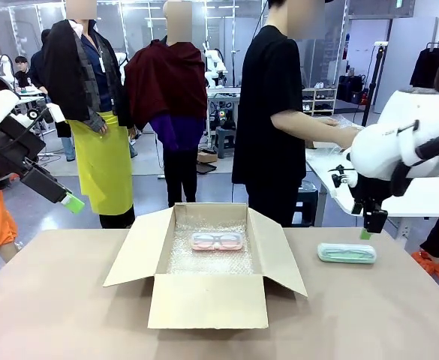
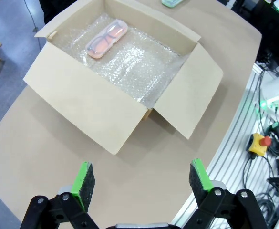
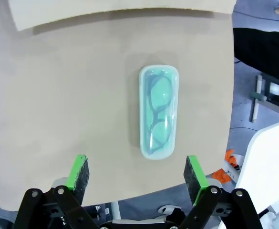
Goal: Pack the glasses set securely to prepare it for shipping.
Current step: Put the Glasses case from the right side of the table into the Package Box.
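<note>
One pink pack (image 1: 217,241) in box (image 1: 211,214), flaps (image 1: 136,251) open

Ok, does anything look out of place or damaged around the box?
Nothing damaged or spilled. The pink glasses pack lies flat on the bubble wrap inside the open box. The teal glasses pack sits outside it on the table, below the open right gripper: not packed yet.

The left arm (image 1: 5,139) is reaching in from the left side, raised, and the left hand (image 2: 141,179) is angling downward with its green-padded fingers (image 2: 84,177) spread wide, gripping nothing. The right arm (image 1: 399,146) is bending in from the right; the right hand (image 3: 137,172) is pointing straight down, likewise spread and empty.
</note>
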`<state>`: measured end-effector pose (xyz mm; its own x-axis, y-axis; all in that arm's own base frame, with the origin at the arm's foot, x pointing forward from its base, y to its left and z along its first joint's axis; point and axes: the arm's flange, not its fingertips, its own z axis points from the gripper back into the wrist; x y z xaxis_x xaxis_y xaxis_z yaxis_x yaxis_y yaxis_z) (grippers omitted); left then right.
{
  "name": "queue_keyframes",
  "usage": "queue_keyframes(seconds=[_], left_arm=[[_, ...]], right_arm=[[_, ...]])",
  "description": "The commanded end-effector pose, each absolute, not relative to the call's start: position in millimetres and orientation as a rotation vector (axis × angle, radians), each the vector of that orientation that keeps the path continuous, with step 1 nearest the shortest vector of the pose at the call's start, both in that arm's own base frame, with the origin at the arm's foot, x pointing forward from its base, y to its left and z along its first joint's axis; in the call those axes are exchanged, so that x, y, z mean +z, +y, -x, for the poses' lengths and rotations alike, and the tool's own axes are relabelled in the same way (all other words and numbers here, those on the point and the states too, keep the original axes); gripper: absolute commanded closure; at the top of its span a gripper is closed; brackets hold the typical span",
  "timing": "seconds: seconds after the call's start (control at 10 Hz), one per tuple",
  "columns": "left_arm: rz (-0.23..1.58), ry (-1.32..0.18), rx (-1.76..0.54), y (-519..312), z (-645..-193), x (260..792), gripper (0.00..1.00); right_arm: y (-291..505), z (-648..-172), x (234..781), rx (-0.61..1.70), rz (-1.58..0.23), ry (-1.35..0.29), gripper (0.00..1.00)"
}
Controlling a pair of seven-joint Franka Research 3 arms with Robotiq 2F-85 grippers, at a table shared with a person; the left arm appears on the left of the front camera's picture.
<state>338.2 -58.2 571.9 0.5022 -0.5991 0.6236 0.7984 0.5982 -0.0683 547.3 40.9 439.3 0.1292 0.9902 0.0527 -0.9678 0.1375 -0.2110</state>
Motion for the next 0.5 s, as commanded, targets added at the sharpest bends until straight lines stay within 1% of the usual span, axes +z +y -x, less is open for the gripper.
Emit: queue_keyframes(seconds=[0.0, 0.2, 0.4], left_arm=[[0.394, -0.598, -0.881, -56, -337, 573, 0.00], [0.394, -0.598, -0.881, -56, -337, 573, 0.00], [0.394, -0.598, -0.881, -56, -337, 573, 0.00]], right_arm=[[42, -580, 427, 1.425, 0.098, -0.136, 0.00], [39, -601, 403, 1.432, 0.069, -0.106, 0.00], [37, -612, 384, 1.474, 0.070, -0.107, 0.00]])
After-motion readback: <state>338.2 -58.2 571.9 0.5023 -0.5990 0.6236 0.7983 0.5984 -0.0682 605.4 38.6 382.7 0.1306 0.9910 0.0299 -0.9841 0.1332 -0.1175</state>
